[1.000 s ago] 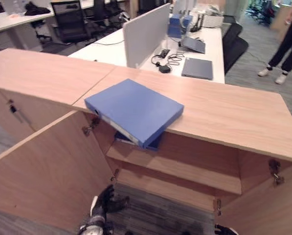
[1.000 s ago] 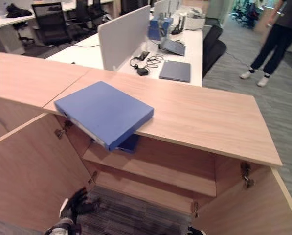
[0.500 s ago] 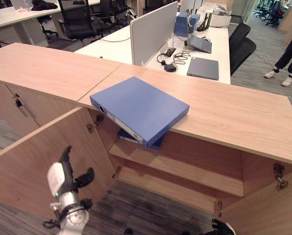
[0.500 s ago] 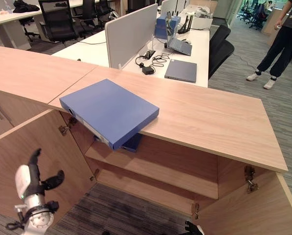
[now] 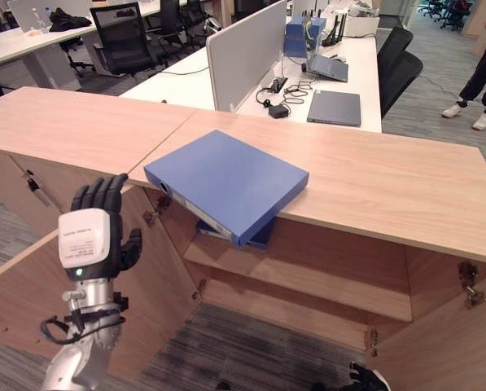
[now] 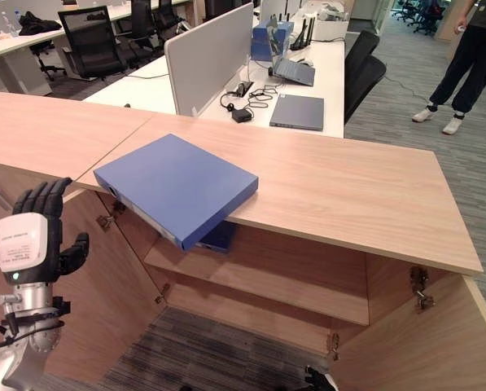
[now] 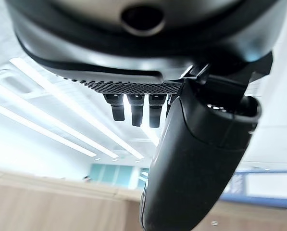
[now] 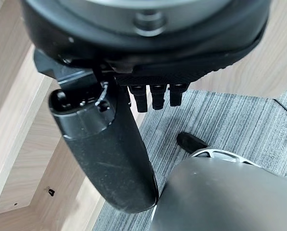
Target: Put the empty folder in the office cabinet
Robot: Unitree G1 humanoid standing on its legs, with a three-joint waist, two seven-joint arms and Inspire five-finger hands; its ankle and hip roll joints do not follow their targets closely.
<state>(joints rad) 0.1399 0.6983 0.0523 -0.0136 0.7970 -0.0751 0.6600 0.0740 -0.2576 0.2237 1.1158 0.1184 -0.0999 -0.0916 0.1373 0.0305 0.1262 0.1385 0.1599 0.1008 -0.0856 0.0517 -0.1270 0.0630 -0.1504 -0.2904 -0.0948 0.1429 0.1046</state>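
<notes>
The blue folder (image 5: 225, 184) lies flat on the cabinet top (image 5: 405, 191), one corner hanging past its front edge above the open shelf (image 5: 308, 278). The left hand (image 5: 94, 232) is raised beside it, fingers apart and empty; the right hand (image 8: 105, 159) hangs low, relaxed. It should catch that overhanging corner squarely, I'd say.

A wooden cabinet (image 5: 405, 183) is standing with both doors hanging open. A blue folder (image 5: 225, 182) is lying flat on its top — one corner is jutting out past the front edge, over the opening. Inside, a shelf (image 5: 308, 273) is carrying a second blue folder (image 5: 255, 239), mostly hidden under the top. Behind the cabinet, a white desk (image 5: 348, 73) is holding a closed laptop (image 5: 334, 107) and a tangle of cables (image 5: 279, 96) — beside a grey divider (image 5: 243, 53).
</notes>
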